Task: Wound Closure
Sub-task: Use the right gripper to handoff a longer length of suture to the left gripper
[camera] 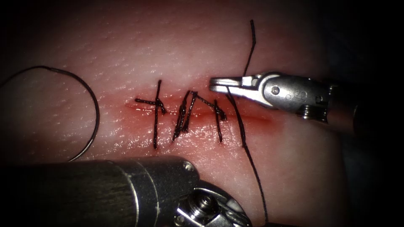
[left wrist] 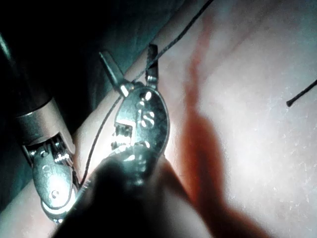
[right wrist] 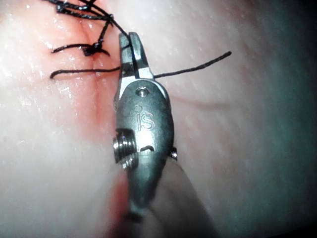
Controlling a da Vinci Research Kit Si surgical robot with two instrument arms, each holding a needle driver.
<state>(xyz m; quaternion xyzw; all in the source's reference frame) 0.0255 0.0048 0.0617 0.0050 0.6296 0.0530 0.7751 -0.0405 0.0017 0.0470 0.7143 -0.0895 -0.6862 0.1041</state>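
1. Right tool point(camera: 219, 84): jaws closed on the dark thread point(camera: 242, 130)
2. Left tool point(left wrist: 131, 67): jaws spread apart, holding nothing
3. Curved needle point(camera: 90, 94) lies loose on the tissue point(camera: 294, 168), far left of the right tool

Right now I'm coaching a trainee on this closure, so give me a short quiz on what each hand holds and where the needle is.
1. True or false: the right hand is shut on the thread.
2. Where is the needle?
3. The left hand is: A shut on the needle; B open, holding nothing; C shut on the thread.
Key: 1 true; 2 lying free on the tissue, beyond the cut's left end, not in it; 3 B.
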